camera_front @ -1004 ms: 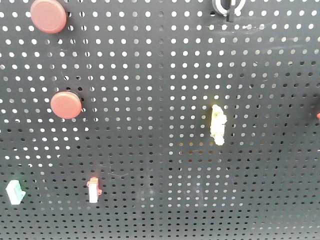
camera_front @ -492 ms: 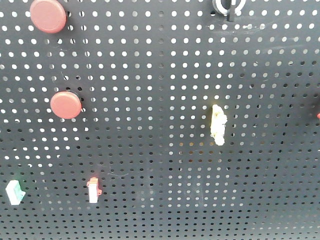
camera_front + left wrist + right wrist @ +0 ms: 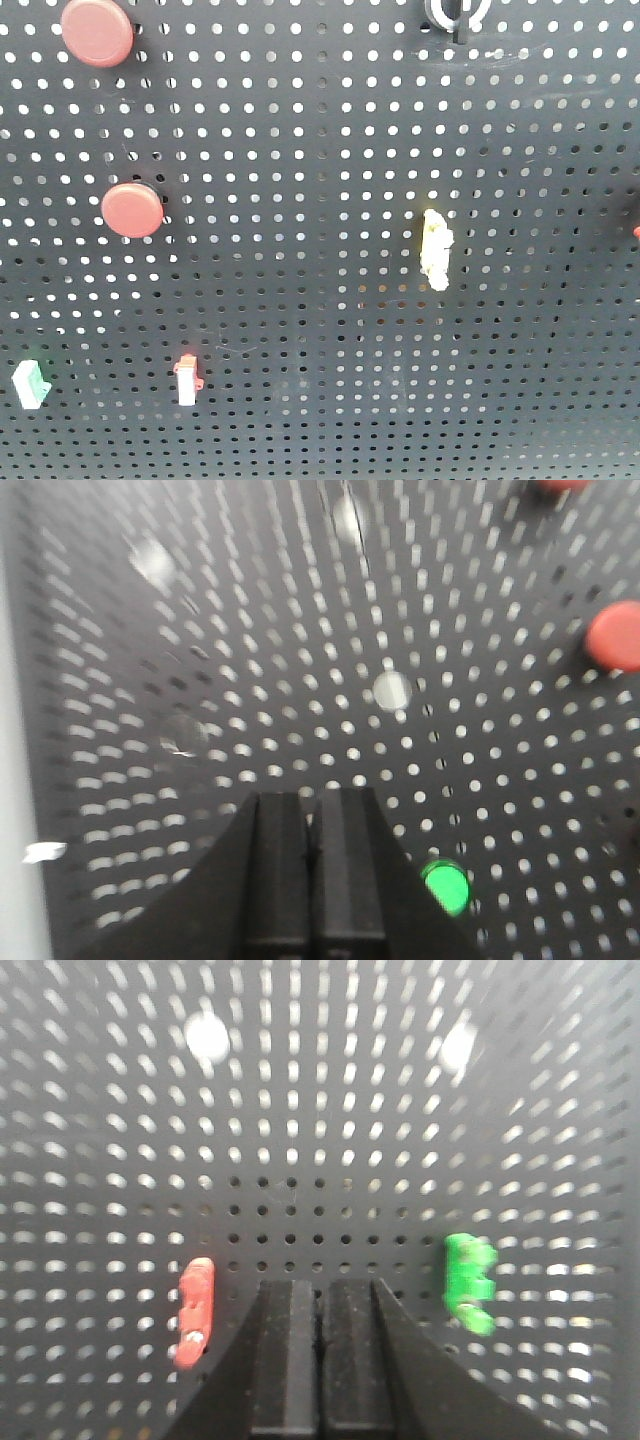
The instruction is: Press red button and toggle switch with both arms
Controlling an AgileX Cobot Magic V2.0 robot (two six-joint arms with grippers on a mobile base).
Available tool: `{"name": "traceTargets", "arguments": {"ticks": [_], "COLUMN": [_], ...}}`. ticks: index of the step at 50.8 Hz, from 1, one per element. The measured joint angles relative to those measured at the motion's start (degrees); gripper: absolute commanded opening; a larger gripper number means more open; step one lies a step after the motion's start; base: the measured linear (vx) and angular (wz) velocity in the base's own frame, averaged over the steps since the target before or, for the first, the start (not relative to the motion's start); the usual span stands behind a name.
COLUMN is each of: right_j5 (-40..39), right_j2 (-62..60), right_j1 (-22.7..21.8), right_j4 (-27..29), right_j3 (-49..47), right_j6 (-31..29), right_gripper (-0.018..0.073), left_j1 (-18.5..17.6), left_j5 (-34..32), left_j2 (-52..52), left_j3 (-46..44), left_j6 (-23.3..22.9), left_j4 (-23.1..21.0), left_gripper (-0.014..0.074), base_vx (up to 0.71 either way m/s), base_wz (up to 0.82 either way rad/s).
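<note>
Over the last second the front view has barely altered. The pegboard [image 3: 320,130] looks the same, and the upper red button [image 3: 97,32] and lower red button [image 3: 132,210] stand proud where they were. The red-and-white switch [image 3: 187,378] low on the board has not flipped, and neither arm has come into that view. I read that as no press and no toggle made yet, so both halves of the task are open.

On the left wrist camera, my left fingers [image 3: 311,815] are clenched together with nothing between them, pointing at bare board. A red button [image 3: 615,637] sits up and to their right, well apart from the tips. A green light [image 3: 446,887] glows just beside them. I'd judge this arm must swing towards the button before pushing in.

On the right wrist camera, my right fingers [image 3: 319,1305] are likewise clenched on nothing. They aim at the blank holes between a red switch [image 3: 196,1312] on the left and a green switch [image 3: 470,1282] on the right, touching neither. Which one I'm meant to flip I cannot tell; either way a sideways move comes first, and a closed tip could slip off so small a lever
</note>
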Motion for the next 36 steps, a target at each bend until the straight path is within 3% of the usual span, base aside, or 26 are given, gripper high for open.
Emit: {"name": "traceTargets", "arguments": {"ticks": [6, 10, 16, 27, 31, 36], "right_j5": [-3.27, -3.65, -3.69, -3.71, -3.83, -3.90], "right_j2": [2.83, 4.39, 6.59, 8.55, 8.61, 8.61], "right_j1": [0.00, 0.00, 0.00, 0.00, 0.00, 0.00], "right_j4": [0.23, 0.19, 0.19, 0.25, 0.25, 0.25], "right_j3": [0.00, 0.00, 0.00, 0.00, 0.00, 0.00], "right_j6": [0.13, 0.19, 0.23, 0.23, 0.23, 0.23], "right_gripper": [0.0000, 0.0000, 0.0000, 0.0000, 0.0000, 0.0000], "left_j1": [0.00, -1.17, -5.24, -15.47, -18.97, -22.98], "left_j5": [-4.94, -7.06, -9.19, -11.34, -11.44, -10.50], "left_j2": [7.43, 11.76, 18.09, 27.82, 30.87, 34.73], "left_j3": [-5.24, -10.18, -17.13, -24.62, -24.71, -24.71], "left_j6": [-1.93, -4.79, -10.90, -28.69, -32.98, -35.50], "left_j4": [-0.36, 1.70, 10.37, 30.97, 35.85, 38.24], "left_gripper": [0.0001, 0.0001, 0.0001, -0.0001, -0.0001, -0.0001], "base_vx": [0.00, 0.00, 0.00, 0.00, 0.00, 0.00], "base_wz": [0.00, 0.00, 0.00, 0.00, 0.00, 0.00]}}
